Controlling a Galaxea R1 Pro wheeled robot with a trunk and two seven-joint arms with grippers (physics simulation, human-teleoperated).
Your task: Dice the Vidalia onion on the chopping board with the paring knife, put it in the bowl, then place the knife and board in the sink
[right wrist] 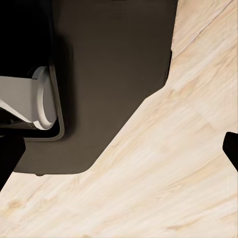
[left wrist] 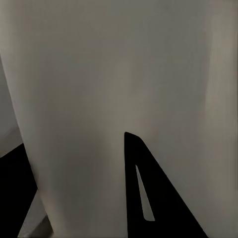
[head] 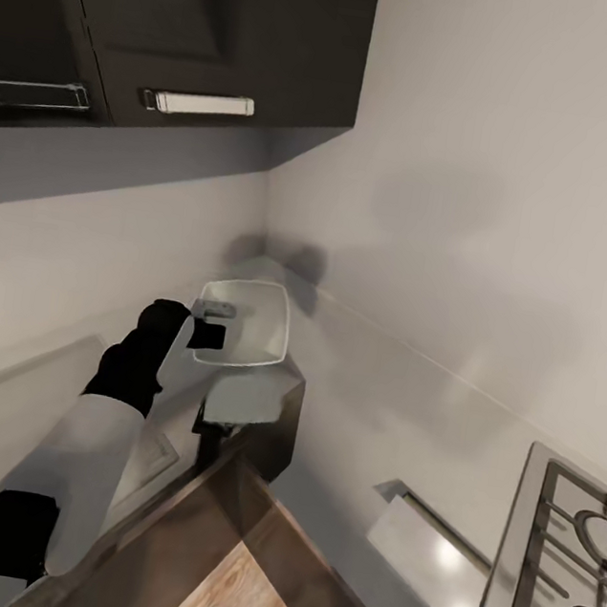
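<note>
White square bowl (head: pixel 253 333) with rounded corners, left hand (head: pixel 206 321) at its rim, grip unclear, glossy grey countertop (head: pixel 365 418).

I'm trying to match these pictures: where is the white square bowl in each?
Head view: white square bowl, centre-left in the far corner, by the left pincer.
Left wrist view: a pale surface close up; bowl or wall, cannot tell.
Right wrist view: pale wooden floor instead.
Shared landmark: that floor, at head view's bottom.

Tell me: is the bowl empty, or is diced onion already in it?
Seemingly empty: in the head view the bowl, tilted up at the left gripper, shows only plain white interior. Tiny cubes might not resolve.
</note>
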